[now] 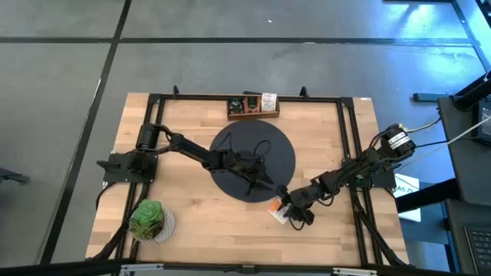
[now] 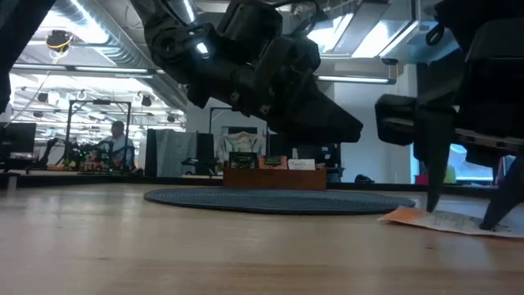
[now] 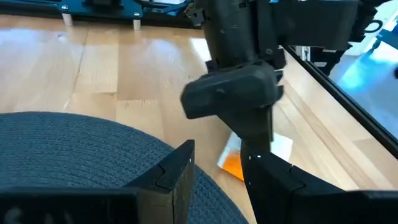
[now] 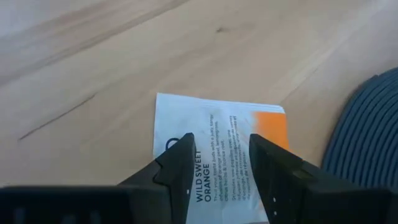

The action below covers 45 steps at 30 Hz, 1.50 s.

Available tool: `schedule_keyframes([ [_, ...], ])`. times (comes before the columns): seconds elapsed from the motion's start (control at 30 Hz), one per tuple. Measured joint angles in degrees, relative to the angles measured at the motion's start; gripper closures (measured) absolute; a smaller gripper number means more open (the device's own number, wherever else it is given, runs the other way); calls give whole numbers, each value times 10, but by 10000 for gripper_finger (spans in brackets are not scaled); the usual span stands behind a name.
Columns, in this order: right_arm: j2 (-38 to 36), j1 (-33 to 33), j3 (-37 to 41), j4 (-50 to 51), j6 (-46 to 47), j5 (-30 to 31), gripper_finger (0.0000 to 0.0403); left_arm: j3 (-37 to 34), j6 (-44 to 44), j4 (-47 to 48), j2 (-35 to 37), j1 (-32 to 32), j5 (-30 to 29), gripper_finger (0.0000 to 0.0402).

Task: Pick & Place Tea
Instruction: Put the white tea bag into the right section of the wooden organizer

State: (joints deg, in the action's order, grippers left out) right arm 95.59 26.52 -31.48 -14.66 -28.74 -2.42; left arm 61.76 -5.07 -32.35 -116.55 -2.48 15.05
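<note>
Lying flat: one tea packet [image 4: 217,149]

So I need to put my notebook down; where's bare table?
Bare wood lies between the potted plant and the mat, and along the far left corner. It is crowded at the mat's near right edge, where the right gripper is over the tea packet and the left over the mat.

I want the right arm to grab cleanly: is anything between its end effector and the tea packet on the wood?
Nothing visible. The right end effector hangs directly over the orange and white tea packet, fingers open on either side of its print. The round mat lies beside the packet.
</note>
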Motion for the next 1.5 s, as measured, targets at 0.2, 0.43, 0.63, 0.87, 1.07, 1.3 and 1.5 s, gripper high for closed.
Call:
schedule_keyframes([
  [0.2, 4, 0, -62, 22, 30, 24, 246, 0, 13, 0, 0, -9, 0, 274],
  [0.43, -19, 0, -180, 204, 281, 89, 246, 0, 13, 0, 0, -43, 0, 274],
  [0.63, -24, 9, -269, 267, 642, 3, 246, 0, 22, -6, 0, -75, 1, 274],
  [0.87, -23, 105, -263, 328, 1031, 78, 246, 9, -2, -7, -23, -80, -20, 274],
  [1.07, -24, 181, -253, 296, 1246, 278, 246, 54, -17, 28, -71, -81, 0, 274],
  [1.3, -7, 196, -253, 256, 1315, 417, 246, 66, -22, 116, -72, -80, -10, 274],
  [1.5, 16, 195, -253, 219, 1291, 393, 246, 66, -13, 128, -72, -98, -39, 274],
])
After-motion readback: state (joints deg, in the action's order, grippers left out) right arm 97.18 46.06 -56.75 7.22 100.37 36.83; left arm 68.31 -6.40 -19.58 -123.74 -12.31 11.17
